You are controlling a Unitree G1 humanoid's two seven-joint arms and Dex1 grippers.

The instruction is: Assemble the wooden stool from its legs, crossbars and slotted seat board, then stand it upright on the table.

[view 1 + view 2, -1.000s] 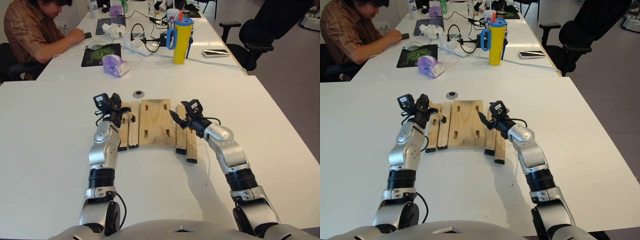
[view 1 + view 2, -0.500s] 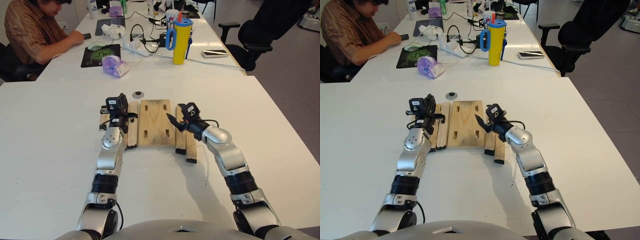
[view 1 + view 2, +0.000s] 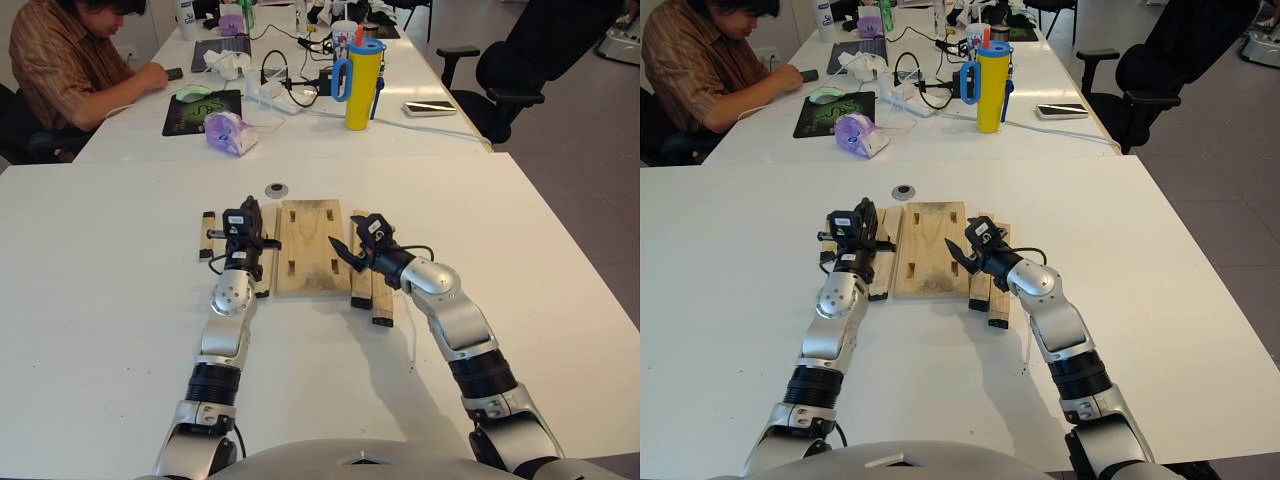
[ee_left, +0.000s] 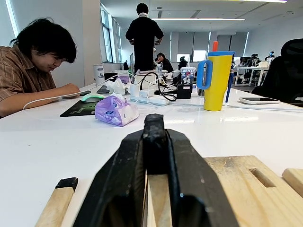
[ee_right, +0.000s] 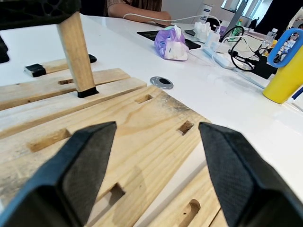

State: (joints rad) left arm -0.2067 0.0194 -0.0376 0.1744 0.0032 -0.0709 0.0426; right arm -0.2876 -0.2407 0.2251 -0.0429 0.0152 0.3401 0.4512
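Note:
The slotted seat board [image 3: 308, 245] lies flat in the middle of the white table. Wooden legs and crossbars lie on both sides of it: long pieces [image 3: 266, 268] and a short black-tipped piece [image 3: 207, 232] on the left, others [image 3: 377, 290] on the right. My left gripper [image 3: 243, 232] is just left of the board, shut on a wooden crossbar [image 5: 78, 52]. The crossbar is tilted, and its black tip rests on a lying piece [image 5: 52, 87]. My right gripper [image 3: 346, 251] is open low over the board's right edge, with nothing between its fingers [image 5: 83, 165].
A round cable grommet [image 3: 276, 188] sits just beyond the board. The table behind carries a yellow jug [image 3: 365, 80], a purple packet [image 3: 230, 130], a phone [image 3: 432, 106] and cables. The white tabletop [image 3: 100, 300] is bare to the left, right and front.
My left arm has swung right, bringing the held crossbar close to the seat board's left edge. My right gripper has shifted slightly left and nearer over the board's right edge.

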